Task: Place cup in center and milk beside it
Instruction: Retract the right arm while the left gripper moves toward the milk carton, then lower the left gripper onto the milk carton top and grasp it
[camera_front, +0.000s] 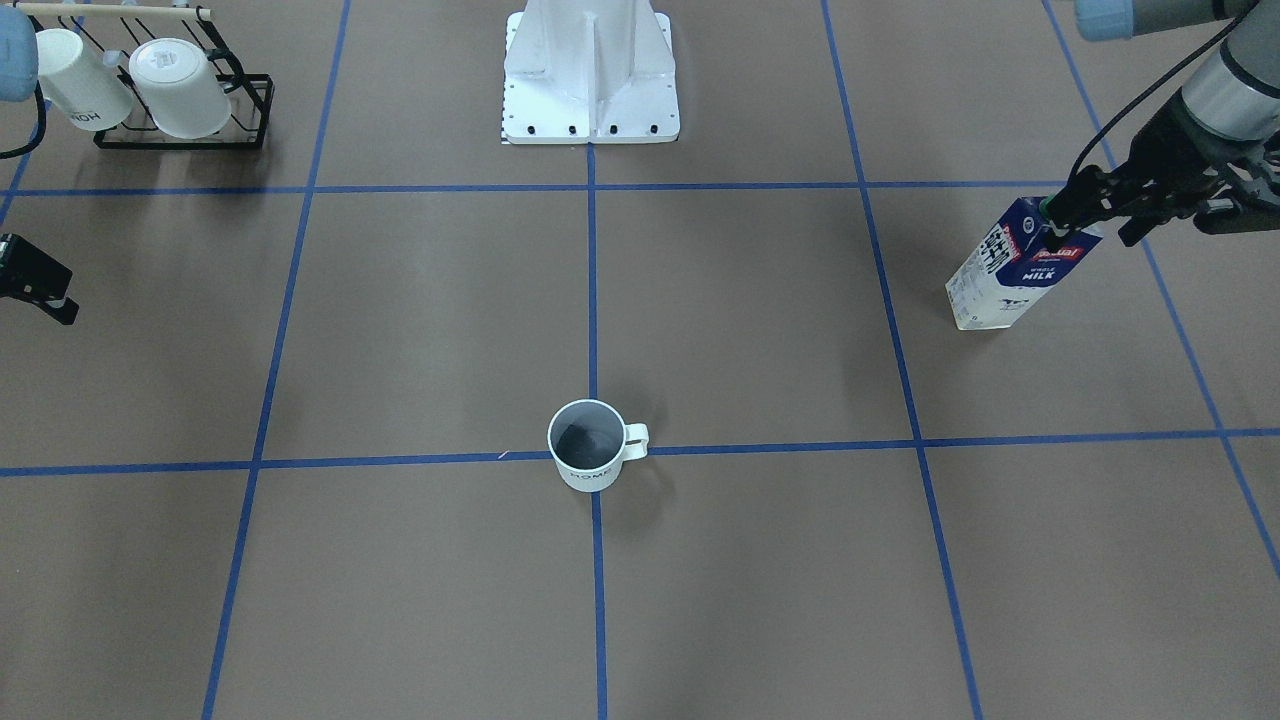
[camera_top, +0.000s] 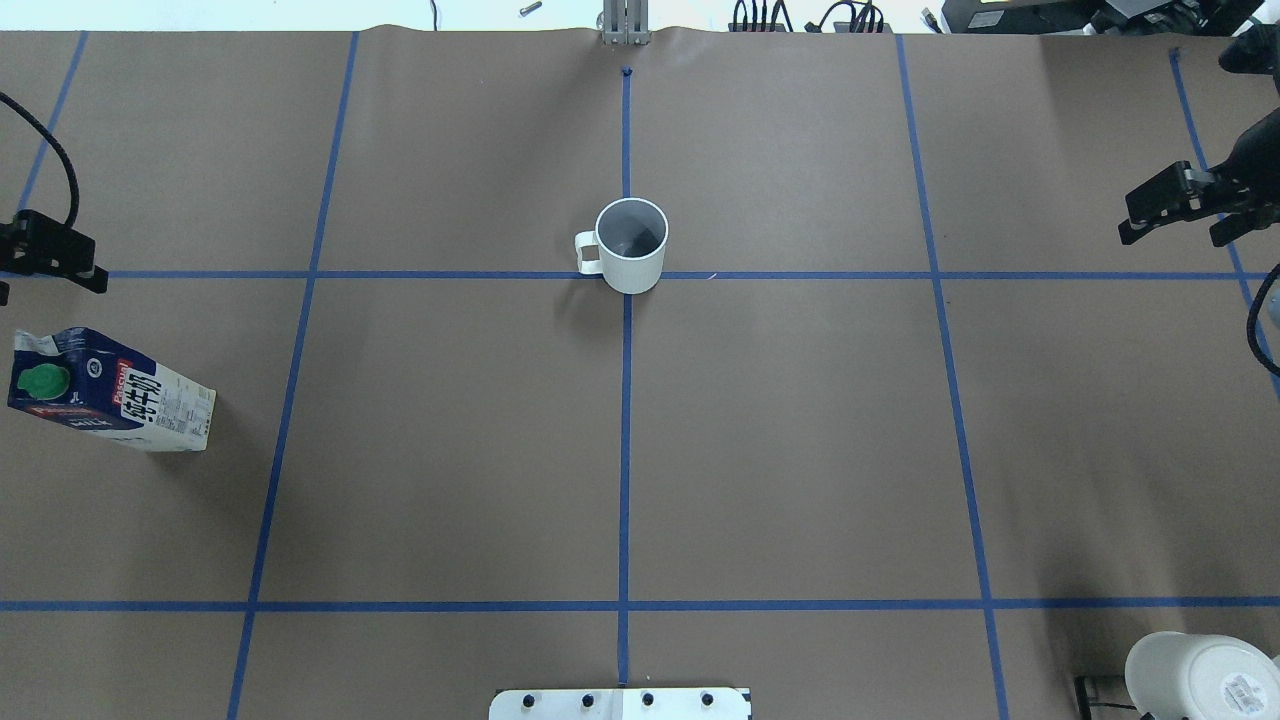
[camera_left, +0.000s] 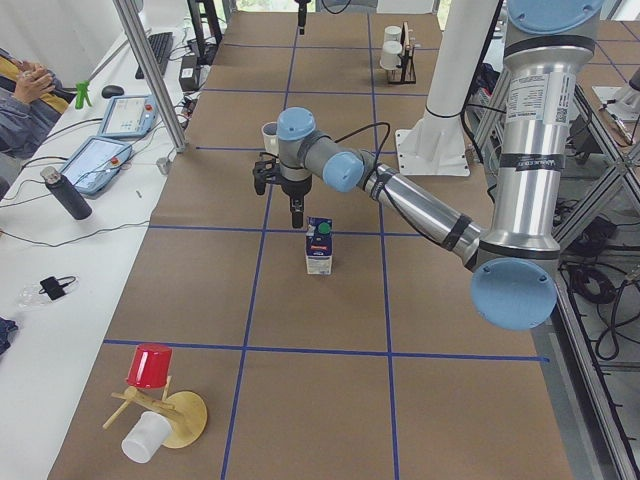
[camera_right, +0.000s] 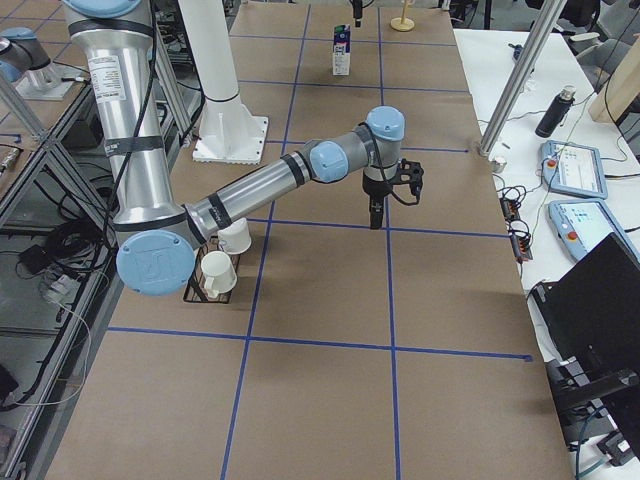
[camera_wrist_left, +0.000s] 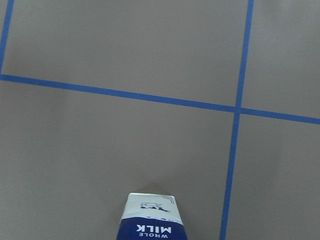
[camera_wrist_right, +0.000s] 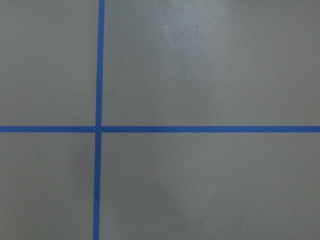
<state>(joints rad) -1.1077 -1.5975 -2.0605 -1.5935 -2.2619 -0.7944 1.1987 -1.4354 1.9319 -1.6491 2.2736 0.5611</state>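
Note:
The cup (camera_front: 595, 447) is a white mug with a dark inside. It stands upright on the crossing of the blue tape lines at the table's middle, also in the overhead view (camera_top: 631, 246). The milk (camera_front: 1015, 268) is a navy and white carton with a green cap. It stands upright far out on my left side (camera_top: 110, 392) (camera_left: 319, 246). My left gripper (camera_front: 1056, 236) hangs just beyond the carton's top, apart from it (camera_top: 93, 277), and is open and empty. My right gripper (camera_top: 1128, 232) hovers over bare table on the far right, and is open and empty.
A black wire rack (camera_front: 240, 130) with two white mugs stands near the robot's base on its right side. The white base plate (camera_front: 590, 120) is at the robot's table edge. A wooden stand with a red cup (camera_left: 150, 368) stands at the left end.

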